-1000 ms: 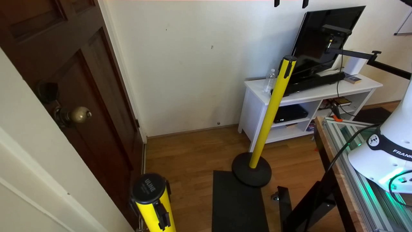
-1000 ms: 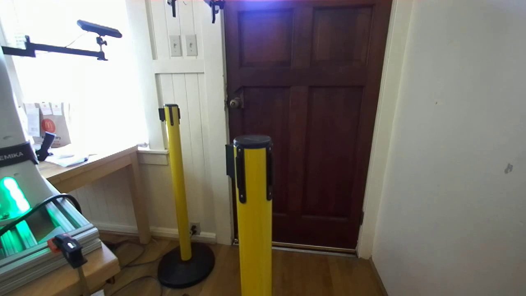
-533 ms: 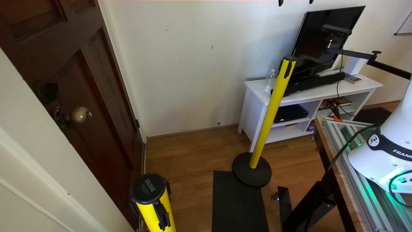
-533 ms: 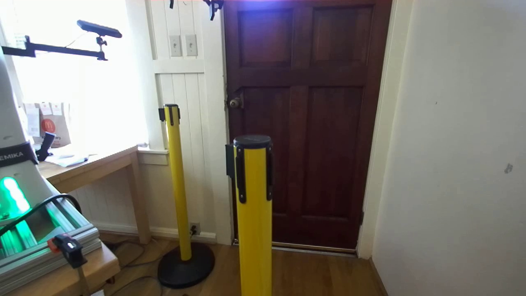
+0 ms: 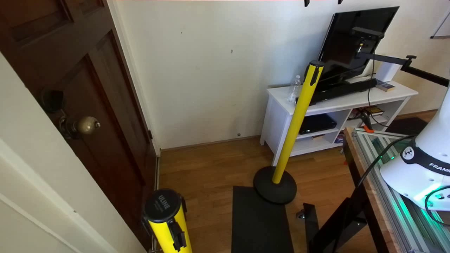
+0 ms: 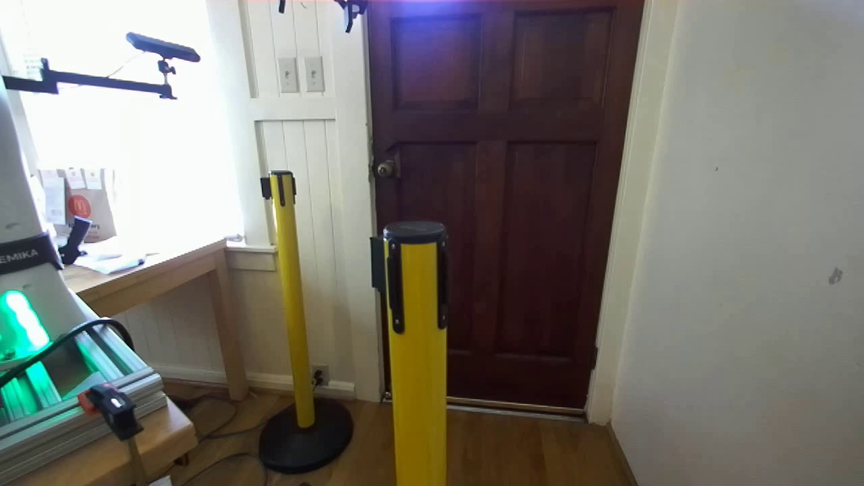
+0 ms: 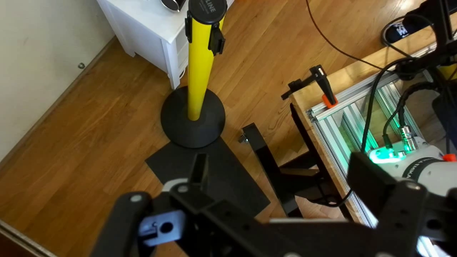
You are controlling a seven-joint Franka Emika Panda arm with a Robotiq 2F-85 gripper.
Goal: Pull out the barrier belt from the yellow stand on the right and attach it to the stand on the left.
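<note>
Gripper [image 7: 282,173] spread wide in your wrist view — in an exterior view you have near stand [image 6: 420,364] right, far stand [image 6: 293,304] left, both yellow, upright — black clip [image 6: 377,264] on near stand's left.

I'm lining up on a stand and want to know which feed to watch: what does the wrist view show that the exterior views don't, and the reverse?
Only the wrist view: what looks like a shoe beside the table.
Only the exterior views: a second stand and the doorknob, in both; the TV and the bag, each in an exterior view.
Shared: the cabinet-side stand, the table, the robot base and the open gripper, mostly cropped out in both exterior views.
</note>
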